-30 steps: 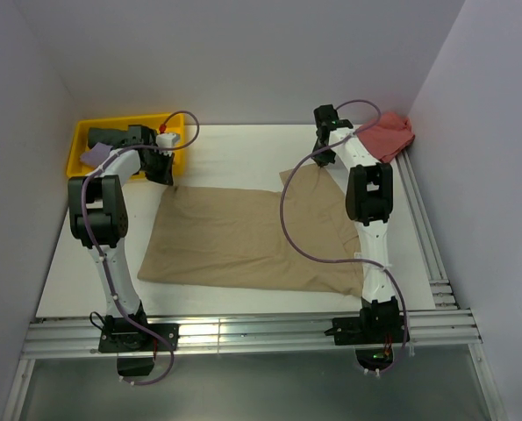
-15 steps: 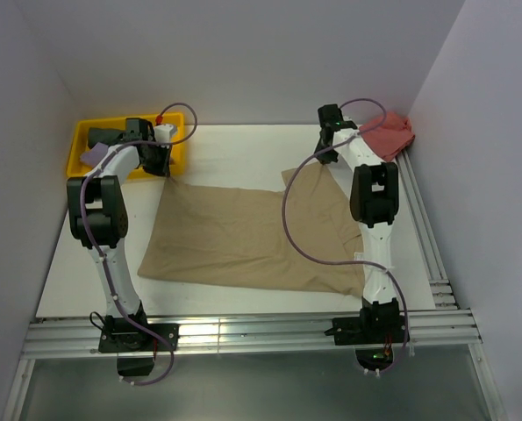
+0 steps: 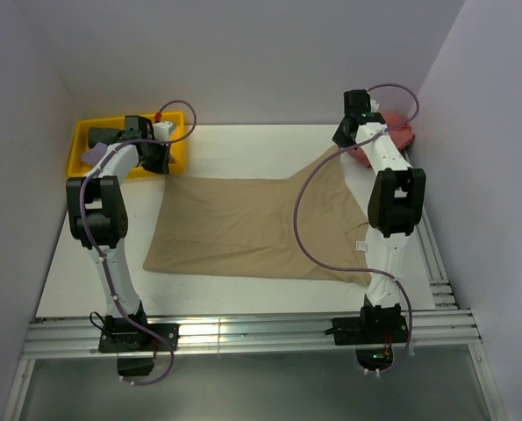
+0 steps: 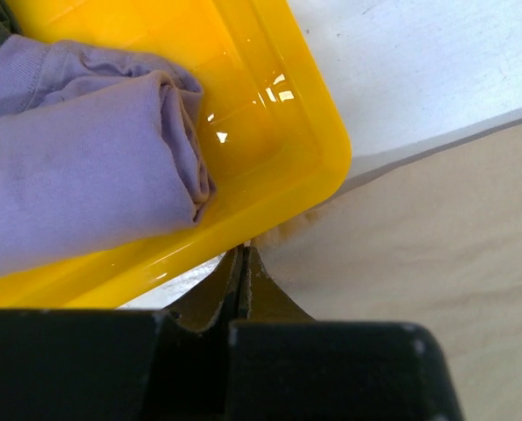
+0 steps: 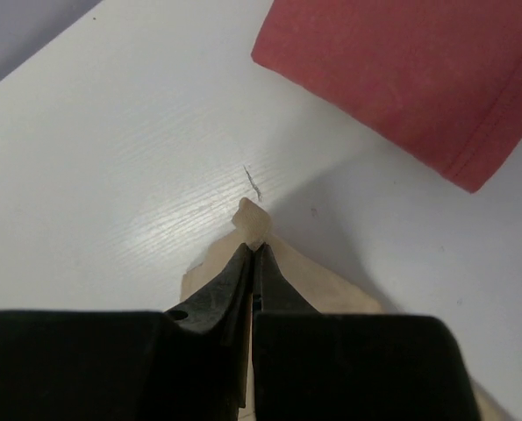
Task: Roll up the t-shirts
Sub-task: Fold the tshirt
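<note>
Judged to be at the spreading step: flattening the tan shirt [image 3: 252, 228] on the surface [image 3: 243, 145] ahead of any rolling. Lies open across the middle of the top view, unrolled and lightly creased.

Pinches the shirt's upper-left corner in the left tool [image 3: 161, 165], fingers pressed together, right against the lower-right corner of the bin [image 3: 78, 160]. Pinches the upper-right corner in the right tool [image 3: 342, 139], likewise clamped, with a small tab of cloth poking past the tips in the right wrist view. Draws that corner into a taut peak toward the upper right of the top view, near the pink shirt [image 3: 399, 132] but apart from it.

Next, in all likelihood:
- Lower both corners flat and release.
- Take one hem with both tools and begin turning it over.
- Keep tension equal on the two corners to avoid a skewed layout.
- Keep the left tool from dragging cloth onto the bin wall.
- Keep the right corner short of the pink shirt to prevent snagging.

Containers: one yellow bin only, upper left of the top view. Holds a rolled lavender shirt [image 4: 85, 175] against the near wall in the left wrist view. Holds also a dark cloth [image 3: 105, 136] behind it, roll state not discernible. Contains no tan or pink shirt.
</note>
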Controlling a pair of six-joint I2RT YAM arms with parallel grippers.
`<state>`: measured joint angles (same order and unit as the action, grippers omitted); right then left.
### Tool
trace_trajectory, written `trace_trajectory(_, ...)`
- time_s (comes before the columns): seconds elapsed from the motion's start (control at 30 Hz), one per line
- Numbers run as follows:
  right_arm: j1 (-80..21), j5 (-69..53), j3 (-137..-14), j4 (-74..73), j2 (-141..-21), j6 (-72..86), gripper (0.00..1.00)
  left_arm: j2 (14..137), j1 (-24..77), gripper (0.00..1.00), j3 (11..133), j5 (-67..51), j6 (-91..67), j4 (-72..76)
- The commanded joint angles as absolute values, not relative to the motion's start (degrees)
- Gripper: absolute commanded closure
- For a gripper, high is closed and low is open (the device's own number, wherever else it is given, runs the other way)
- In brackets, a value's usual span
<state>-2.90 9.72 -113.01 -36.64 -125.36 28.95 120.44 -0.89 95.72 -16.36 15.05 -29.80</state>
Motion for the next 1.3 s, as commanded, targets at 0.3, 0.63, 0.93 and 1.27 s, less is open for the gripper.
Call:
trace_trajectory(0.3, -1.67, 8.79, -100.39, -32.17, -113.13, 31.2, 1.0, 112.51, -2.37, 1.0, 95.2, -17.75, 14.32, -25.23)
trace_trajectory(0.63, -1.49, 8.0, -79.74, -29.45, -98.1, 35.77, 1.0, 108.9, -3.16, 1.0, 92.55, -23.55, 20.56, -32.78)
trace_trajectory(0.93, -1.76, 5.89, -60.04, -26.37, -82.63, 39.37, 1.0, 104.77, -3.25, 1.0, 86.05, -23.91, 26.19, -38.05)
trace_trajectory(1.27, -1.93, 6.85, -46.85, -28.12, -68.12, 41.84, 1.0, 100.37, -3.78, 1.0, 79.11, -21.01, 28.12, -40.25)
